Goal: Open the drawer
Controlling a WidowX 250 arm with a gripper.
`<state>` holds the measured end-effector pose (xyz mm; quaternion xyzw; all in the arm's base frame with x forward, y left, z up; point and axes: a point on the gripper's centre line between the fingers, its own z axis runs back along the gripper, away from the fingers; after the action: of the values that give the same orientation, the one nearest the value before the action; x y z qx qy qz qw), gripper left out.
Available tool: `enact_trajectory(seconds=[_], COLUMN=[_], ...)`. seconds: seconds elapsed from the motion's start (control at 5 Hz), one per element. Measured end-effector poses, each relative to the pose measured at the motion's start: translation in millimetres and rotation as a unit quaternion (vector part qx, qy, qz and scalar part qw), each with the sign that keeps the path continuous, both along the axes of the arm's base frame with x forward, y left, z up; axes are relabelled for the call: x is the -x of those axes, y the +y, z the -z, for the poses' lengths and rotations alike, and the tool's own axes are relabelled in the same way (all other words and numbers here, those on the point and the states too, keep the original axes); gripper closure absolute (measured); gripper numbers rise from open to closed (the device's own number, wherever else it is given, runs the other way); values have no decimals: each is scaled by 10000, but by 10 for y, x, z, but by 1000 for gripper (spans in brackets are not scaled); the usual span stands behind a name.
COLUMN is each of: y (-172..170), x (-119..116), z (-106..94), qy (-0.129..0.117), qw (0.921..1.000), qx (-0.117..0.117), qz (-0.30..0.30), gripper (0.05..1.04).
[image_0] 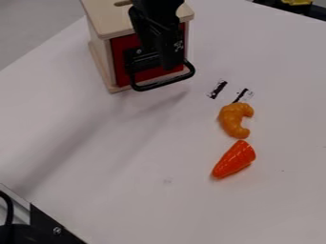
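The black gripper hangs down from the top edge of the camera view, in front of the small wooden box. It covers much of the red drawer front, which looks flush with the box. A black loop handle sticks out from the drawer front, its outer bar just below the gripper. Whether gripper and handle touch, I cannot tell.
On the white table, an orange curved toy and a red-orange cone-shaped toy lie to the right of the box's front. Black equipment sits at the lower left corner and upper right edge.
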<state>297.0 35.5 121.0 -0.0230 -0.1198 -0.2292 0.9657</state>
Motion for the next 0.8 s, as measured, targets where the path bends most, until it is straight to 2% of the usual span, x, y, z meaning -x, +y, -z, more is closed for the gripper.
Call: enact_trajectory(seconds=[0.2,0.4,0.6,0.8], y=[-9,88,197,262], x=[24,-15,-100,-143], z=[83,130,196,347], qy=[143,98,111,193], qw=[9999,9999,9995,9984], qx=[28,-92,-306,-515], qz=[8,-59,-14,90], gripper=[87,87,87,87])
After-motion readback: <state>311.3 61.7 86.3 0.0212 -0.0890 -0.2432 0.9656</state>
